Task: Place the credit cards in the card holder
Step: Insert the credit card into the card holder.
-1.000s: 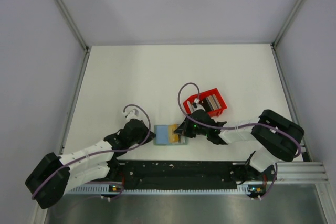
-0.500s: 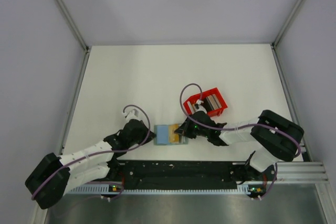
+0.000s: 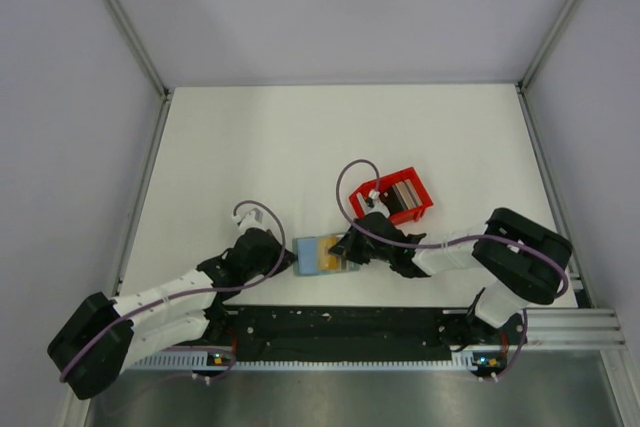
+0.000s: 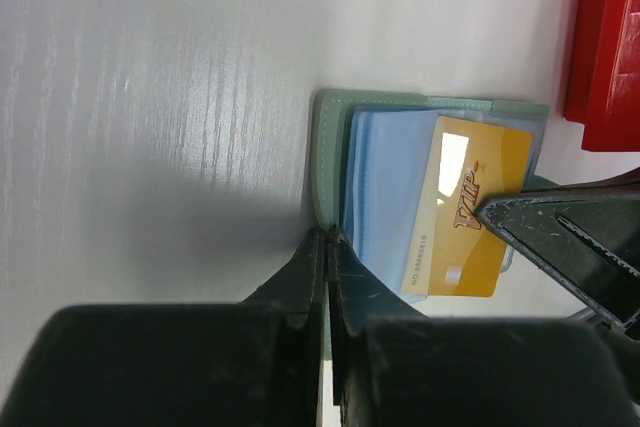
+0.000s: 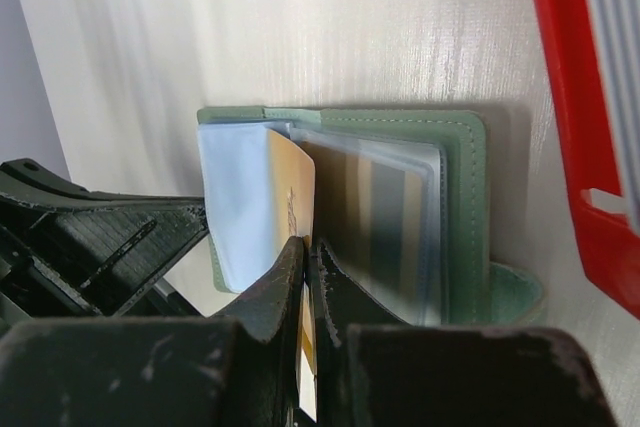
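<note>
— The right hand?
— Pinching a gold credit card, partly under a sleeve of the open card holder.
— The left hand?
— Pressed together on the holder's edge. A red bin sits just beside it on the bench.

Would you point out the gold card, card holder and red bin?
gold card (image 4: 452, 179): left wrist, printed face.
card holder (image 5: 463, 207): right wrist, green border.
red bin (image 3: 414, 212): top external, near rim.
</note>
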Action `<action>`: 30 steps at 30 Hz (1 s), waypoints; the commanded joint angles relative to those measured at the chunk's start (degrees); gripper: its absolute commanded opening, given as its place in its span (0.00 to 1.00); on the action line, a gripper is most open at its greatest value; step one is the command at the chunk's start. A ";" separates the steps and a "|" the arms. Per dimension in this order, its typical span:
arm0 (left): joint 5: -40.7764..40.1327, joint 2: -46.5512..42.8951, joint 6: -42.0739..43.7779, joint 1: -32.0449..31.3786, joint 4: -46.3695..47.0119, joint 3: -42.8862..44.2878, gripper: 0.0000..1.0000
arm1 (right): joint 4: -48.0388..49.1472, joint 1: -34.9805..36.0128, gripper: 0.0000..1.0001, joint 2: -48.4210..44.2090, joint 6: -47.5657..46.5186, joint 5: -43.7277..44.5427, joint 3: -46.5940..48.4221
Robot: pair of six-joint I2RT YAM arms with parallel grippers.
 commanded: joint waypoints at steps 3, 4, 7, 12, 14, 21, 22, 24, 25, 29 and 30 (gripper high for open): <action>0.45 -0.17 0.45 0.09 -0.33 -1.26 0.00 | -5.72 1.83 0.00 1.37 -4.24 -0.43 2.82; 0.27 -0.17 0.53 0.01 -0.50 -1.17 0.00 | -5.81 1.91 0.00 1.11 -4.24 -0.69 2.74; -0.26 -0.26 0.45 0.01 -0.94 -0.90 0.00 | -6.68 2.00 0.00 0.23 -4.24 -1.14 2.21; -0.70 -0.17 0.18 0.09 -1.12 -0.73 0.00 | -6.34 2.26 0.00 0.22 -4.32 -2.98 2.12; -0.70 -0.17 0.36 0.09 -1.03 -0.64 0.00 | -5.81 2.18 0.00 1.36 -4.68 -4.82 2.82; -0.43 -0.17 0.62 0.09 -0.94 -0.46 0.00 | -4.06 2.27 0.00 6.29 -4.42 -7.38 6.16; -0.43 -0.26 0.36 0.01 -0.86 -0.55 0.00 | -4.14 2.35 0.00 6.47 -4.07 -7.29 6.34; -0.43 -0.35 0.27 0.01 -0.94 -0.73 0.00 | -4.93 2.35 0.02 6.21 -3.97 -7.03 6.60; -0.52 -0.35 0.18 0.09 -0.86 -0.73 0.00 | -5.63 2.35 0.05 5.77 -4.06 -6.42 6.43; -0.61 -0.35 0.18 0.09 -0.94 -0.82 0.00 | -11.07 2.27 0.15 1.82 -5.64 -1.59 5.90; -0.61 -0.35 0.18 0.01 -0.94 -0.82 0.00 | -12.56 2.27 0.17 0.94 -6.17 -0.36 6.07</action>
